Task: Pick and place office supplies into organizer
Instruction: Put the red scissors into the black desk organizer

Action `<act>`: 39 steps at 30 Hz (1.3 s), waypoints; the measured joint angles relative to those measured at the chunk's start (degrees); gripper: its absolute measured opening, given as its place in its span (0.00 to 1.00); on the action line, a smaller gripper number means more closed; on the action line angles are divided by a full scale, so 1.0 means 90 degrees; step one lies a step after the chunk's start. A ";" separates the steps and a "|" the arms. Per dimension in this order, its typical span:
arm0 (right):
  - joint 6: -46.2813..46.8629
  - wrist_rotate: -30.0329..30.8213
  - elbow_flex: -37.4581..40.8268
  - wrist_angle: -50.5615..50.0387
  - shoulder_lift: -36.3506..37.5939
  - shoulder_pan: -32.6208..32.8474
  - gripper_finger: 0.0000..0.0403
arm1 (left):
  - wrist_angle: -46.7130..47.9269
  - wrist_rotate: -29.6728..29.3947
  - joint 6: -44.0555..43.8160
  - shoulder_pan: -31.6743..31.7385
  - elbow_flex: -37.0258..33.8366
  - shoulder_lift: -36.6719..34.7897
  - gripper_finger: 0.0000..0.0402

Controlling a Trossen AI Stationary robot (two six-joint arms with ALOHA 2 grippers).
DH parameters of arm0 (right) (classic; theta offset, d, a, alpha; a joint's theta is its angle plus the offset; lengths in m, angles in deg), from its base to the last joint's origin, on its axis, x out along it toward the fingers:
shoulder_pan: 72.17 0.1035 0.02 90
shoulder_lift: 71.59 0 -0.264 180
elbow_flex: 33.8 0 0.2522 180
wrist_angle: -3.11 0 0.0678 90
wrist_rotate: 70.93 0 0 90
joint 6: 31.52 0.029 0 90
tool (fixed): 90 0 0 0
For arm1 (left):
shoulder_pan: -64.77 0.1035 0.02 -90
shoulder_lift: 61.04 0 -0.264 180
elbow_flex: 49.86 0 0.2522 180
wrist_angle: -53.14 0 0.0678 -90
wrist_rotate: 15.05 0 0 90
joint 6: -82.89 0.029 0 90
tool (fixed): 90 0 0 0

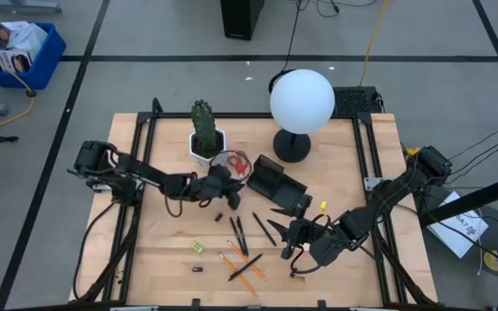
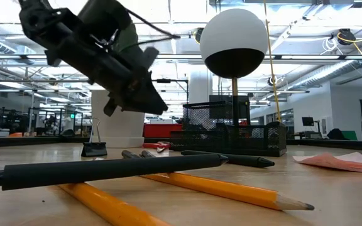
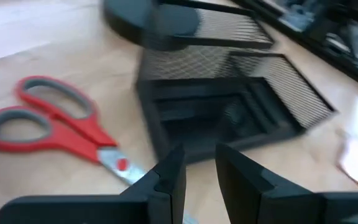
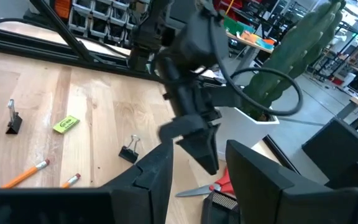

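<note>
High view: left gripper [image 1: 228, 192] hangs just beside the red-handled scissors [image 1: 234, 161] and the black organizer [image 1: 277, 184], mid counter [image 1: 162, 250]. Right gripper [image 1: 290, 238] sits in front of the organizer, by the pens [image 1: 239, 235] and pencils [image 1: 242, 262]. Yellow piece [image 1: 197, 247] lies apart, near the front.

Low view: pencils and a pen up close; organizer behind, under the globe lamp [image 2: 234, 43].

Left wrist view: fingers [image 3: 174, 177] slightly apart, nothing between them; scissors flat on the counter next to the organizer.

Right wrist view: fingers [image 4: 161, 171] open, empty; binder clip [image 4: 128, 150] on the wood; left arm near the cactus pot [image 4: 260, 121].
</note>
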 joint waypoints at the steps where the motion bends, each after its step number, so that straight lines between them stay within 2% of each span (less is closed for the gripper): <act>1: 0.0000 0.0000 0.0000 0.0000 0.0000 0.0002 0.36 | 0.0046 0.0002 -0.0040 0.0073 0.0000 0.0000 0.23; 7: -0.0007 -0.0002 0.0000 0.0001 0.0000 0.0002 0.36 | 0.0032 0.0315 -0.0134 0.0336 0.0000 0.0000 0.21; 12: -0.0002 -0.0005 0.0000 0.0002 0.0000 0.0002 0.36 | 0.0032 0.0419 -0.0125 0.0341 0.0000 0.0000 0.03; 15: 0.0002 -0.0012 0.0000 0.0002 0.0000 0.0002 0.36 | 0.0034 0.0579 -0.0204 0.0293 0.0000 0.0000 0.02; 17: 0.0005 -0.0264 0.0000 0.0004 0.0000 0.0002 0.36 | 0.0031 0.0907 -0.0364 0.0228 0.0000 0.0000 0.01; 19: -0.0006 -0.0805 0.0000 0.0009 0.0000 -0.0020 0.36 | -0.0011 0.1169 -0.0393 0.0079 0.0000 0.0000 0.01; 22: 0.0005 -0.1263 0.0000 0.0033 0.0000 -0.0091 0.36 | 0.0048 0.0929 -0.0108 -0.0151 0.0000 0.0000 0.02; 27: 0.0010 -0.1320 0.0000 0.0053 0.0000 -0.0218 0.36 | 0.0752 0.0217 -0.0419 -0.0079 0.0002 -0.0002 0.01; 30: 0.0010 -0.1326 0.0000 0.0055 0.0000 -0.0211 0.36 | 0.1164 0.0197 -0.0482 -0.0071 0.0072 0.0000 0.01; 34: 0.0010 -0.1324 0.0000 0.0053 0.0000 -0.0211 0.36 | 0.1462 0.0181 -0.0006 -0.0172 0.0424 0.0007 0.01; 39: 0.0010 -0.1321 0.0000 0.0055 0.0000 -0.0215 0.36 | 0.2820 0.0177 0.0362 -0.0294 0.1177 0.0099 0.01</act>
